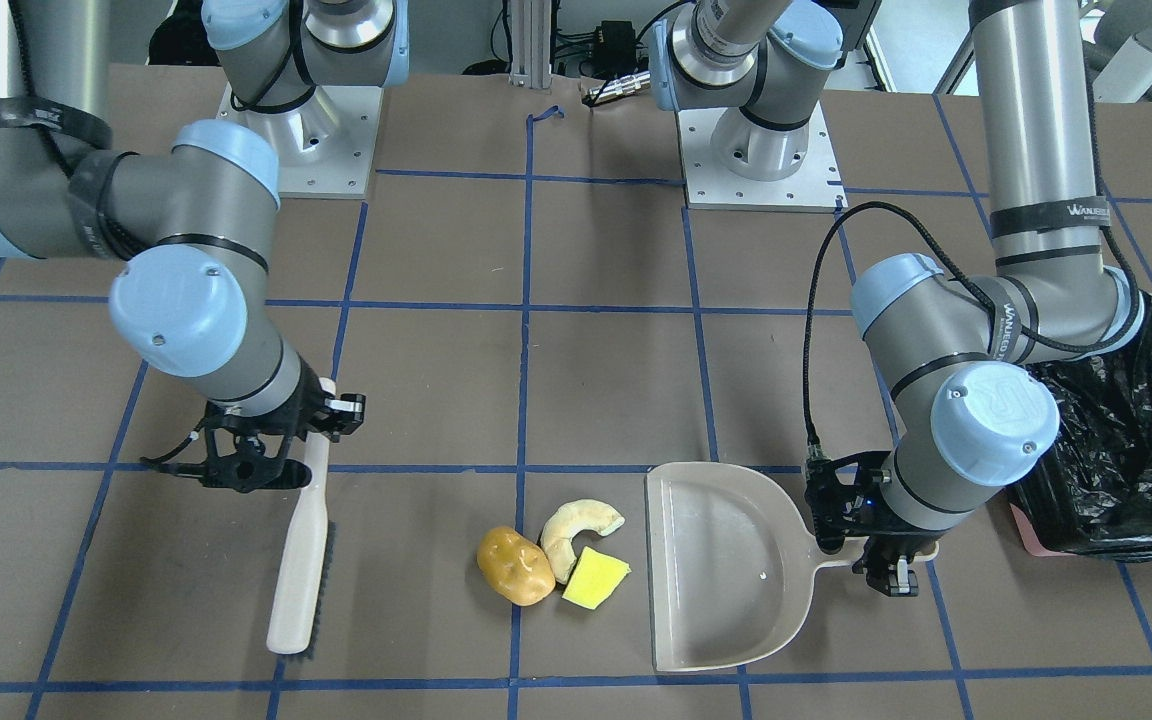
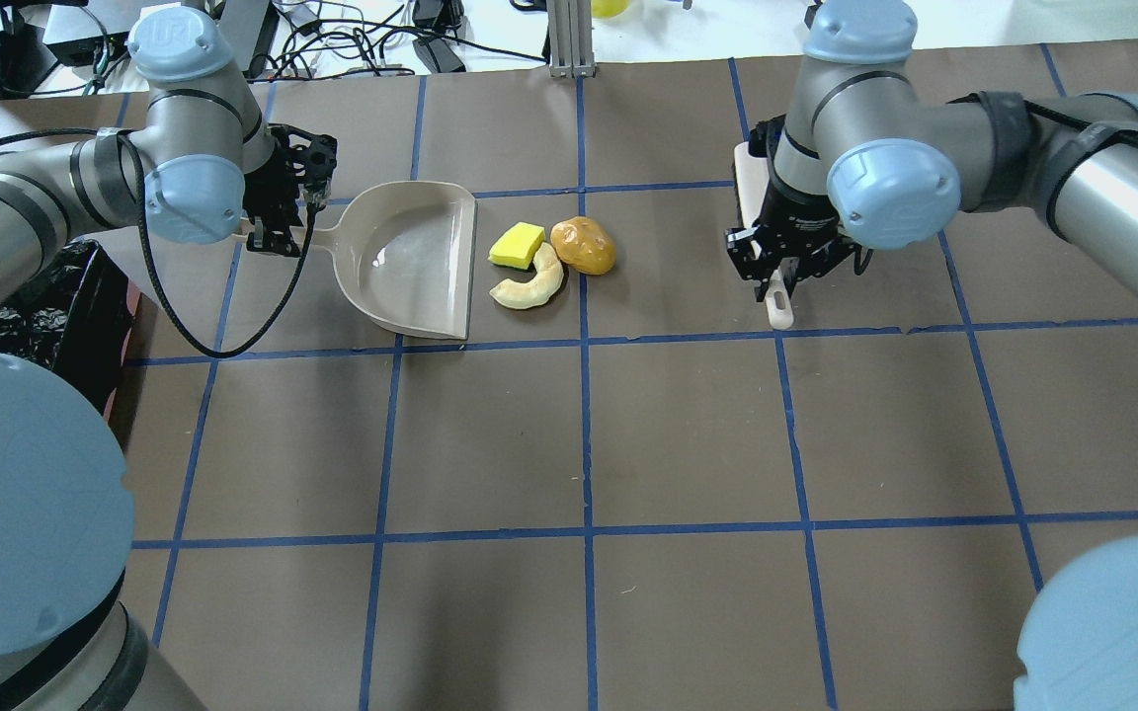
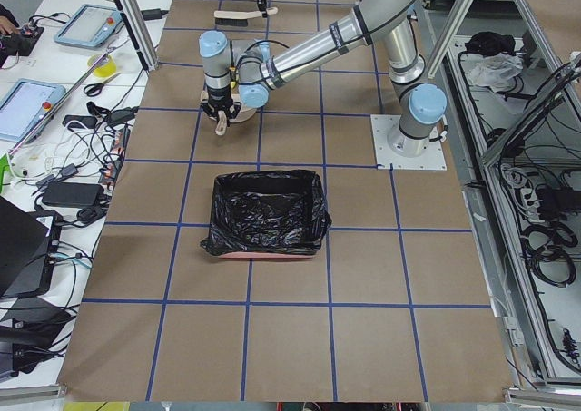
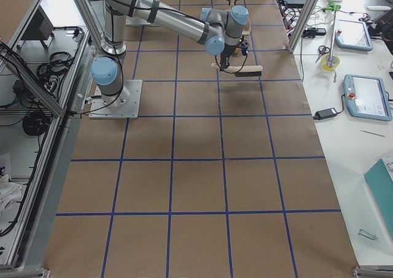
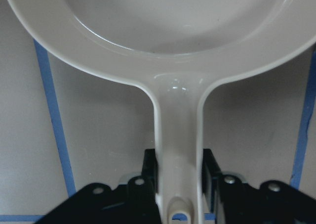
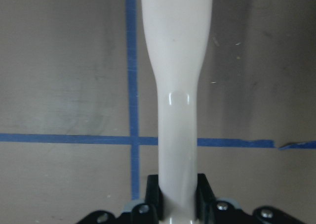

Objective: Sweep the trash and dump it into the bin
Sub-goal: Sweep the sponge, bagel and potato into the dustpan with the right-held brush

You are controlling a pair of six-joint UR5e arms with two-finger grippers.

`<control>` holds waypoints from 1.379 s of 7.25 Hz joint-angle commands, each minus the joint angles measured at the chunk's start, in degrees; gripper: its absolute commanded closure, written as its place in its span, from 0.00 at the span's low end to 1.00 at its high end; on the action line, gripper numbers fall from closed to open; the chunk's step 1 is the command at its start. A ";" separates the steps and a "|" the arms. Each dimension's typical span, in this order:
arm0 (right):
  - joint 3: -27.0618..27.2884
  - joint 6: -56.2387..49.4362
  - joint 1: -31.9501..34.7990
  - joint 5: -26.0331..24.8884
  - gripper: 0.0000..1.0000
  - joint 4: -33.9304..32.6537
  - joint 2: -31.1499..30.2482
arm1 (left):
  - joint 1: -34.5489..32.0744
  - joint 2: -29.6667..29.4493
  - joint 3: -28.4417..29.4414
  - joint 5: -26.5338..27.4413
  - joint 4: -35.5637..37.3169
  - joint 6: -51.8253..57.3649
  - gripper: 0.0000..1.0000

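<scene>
This is a robotics lab. The left arm [image 1: 1036, 120] and the right arm [image 1: 186, 190] stand bolted through metal base plates [image 1: 816, 190] onto a table [image 2: 688, 434] covered in brown sheet and marked off in squares by blue tape [image 2: 586, 425]. Aluminium frame posts [image 3: 132, 21] rise at its edges. In the exterior right view, at two o'clock, a white bench [image 4: 344, 167] carries teach pendants [image 4: 366, 97] and scissors [image 4: 323, 50]. In the exterior left view, at nine o'clock, cables [image 3: 86, 157] and black boxes [image 3: 68, 193] sprawl.
</scene>
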 commanded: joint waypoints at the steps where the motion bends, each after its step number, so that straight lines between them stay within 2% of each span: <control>1: -0.13 9.00 5.79 1.69 1.00 1.41 0.19 | -0.06 -0.03 0.00 -0.06 0.00 0.00 1.00; 4: -0.30 14.21 9.67 3.28 1.00 0.45 2.20 | -0.06 0.06 -0.09 -0.06 -0.18 0.00 1.00; 8: -5.39 17.20 14.07 3.28 1.00 0.27 6.42 | -0.06 0.67 -0.26 0.03 -0.53 0.00 1.00; 10: -5.58 20.01 16.61 3.28 1.00 -2.70 8.18 | -0.23 0.41 -0.09 0.03 -0.53 0.00 1.00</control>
